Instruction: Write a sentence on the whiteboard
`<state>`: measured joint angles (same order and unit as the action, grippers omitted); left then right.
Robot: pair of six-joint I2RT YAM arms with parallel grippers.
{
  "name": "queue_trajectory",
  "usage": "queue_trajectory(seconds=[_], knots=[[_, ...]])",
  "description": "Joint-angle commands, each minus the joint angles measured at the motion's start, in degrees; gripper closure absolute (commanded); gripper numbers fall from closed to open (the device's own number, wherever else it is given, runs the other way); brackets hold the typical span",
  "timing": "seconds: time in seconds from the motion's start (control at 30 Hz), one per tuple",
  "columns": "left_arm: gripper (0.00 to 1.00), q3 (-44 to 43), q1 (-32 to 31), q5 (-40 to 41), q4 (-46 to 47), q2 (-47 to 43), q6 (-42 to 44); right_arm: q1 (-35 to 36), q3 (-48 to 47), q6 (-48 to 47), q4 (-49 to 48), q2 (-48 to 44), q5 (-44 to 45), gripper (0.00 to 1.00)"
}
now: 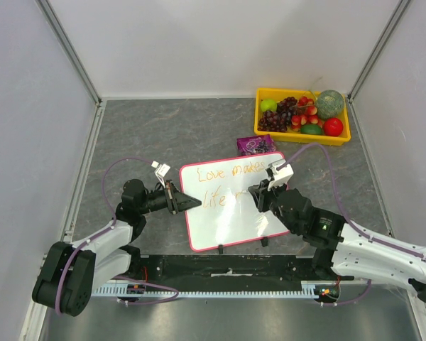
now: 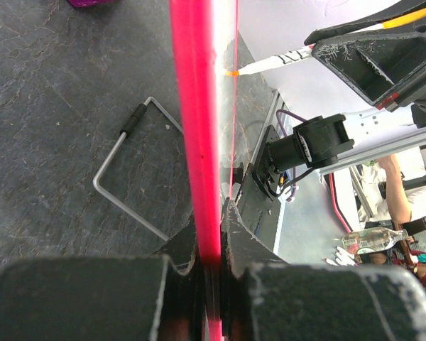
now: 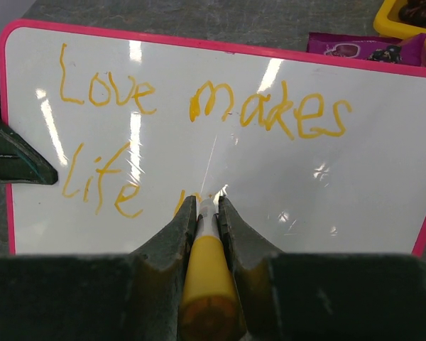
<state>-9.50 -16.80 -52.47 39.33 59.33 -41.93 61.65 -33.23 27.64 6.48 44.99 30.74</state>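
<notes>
Marker (image 3: 207,284) clenched in our right gripper (image 3: 206,207), tip at whiteboard (image 3: 341,185) just right of "life". Our left gripper (image 2: 213,227) clamps whiteboard's left frame; whiteboard stands tilted between both grippers. Sentence (image 3: 199,106) lacks last word; we judge next move needs steady rightward strokes.

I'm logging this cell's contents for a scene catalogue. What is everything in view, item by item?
Rectangular whiteboard with pink-red frame: one, white, mid-table.
Orange handwritten sentence: two lines, "Love makes / life" and the start of another word, on the whiteboard.
Orange-yellow marker pen: one, tip at the whiteboard.
Yellow plastic bin: one, far right corner.
Fruit: several pieces, dark grapes plus green and red ones, inside the bin.
Purple packet: one, between bin and whiteboard.
Bent metal wire: one, grey with black sleeve, on the table behind the whiteboard.
Left gripper: black, shut on the whiteboard's left edge.
Right gripper: black, shut on the marker pen.
</notes>
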Motion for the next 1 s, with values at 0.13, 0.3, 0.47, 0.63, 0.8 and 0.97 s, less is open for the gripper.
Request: queue_trajectory(seconds=[0.13,0.3,0.47,0.63,0.8,0.97], knots=[[0.98,0.27,-0.25,3.69,-3.38,0.96,10.55,-0.12,2.64,2.16,3.01,-0.96,-1.03,1.00],[0.98,0.27,-0.34,3.69,-3.38,1.05,10.47,-0.12,3.88,3.21,3.98,-1.84,-2.26,1.00],[0.98,0.27,-0.34,3.77,-3.38,0.96,10.64,-0.12,4.93,3.91,4.33,-2.54,-4.11,1.00],[0.98,0.27,-0.25,3.78,-3.38,1.14,10.64,-0.12,5.02,3.92,4.24,-2.45,-4.11,1.00],[0.98,0.27,-0.25,3.78,-3.30,1.23,10.56,-0.12,2.48,3.04,3.89,-2.63,-2.62,1.00],[0.98,0.27,-0.25,3.78,-3.38,1.14,10.64,-0.12,-1.65,1.63,2.75,-3.94,-1.74,1.00]])
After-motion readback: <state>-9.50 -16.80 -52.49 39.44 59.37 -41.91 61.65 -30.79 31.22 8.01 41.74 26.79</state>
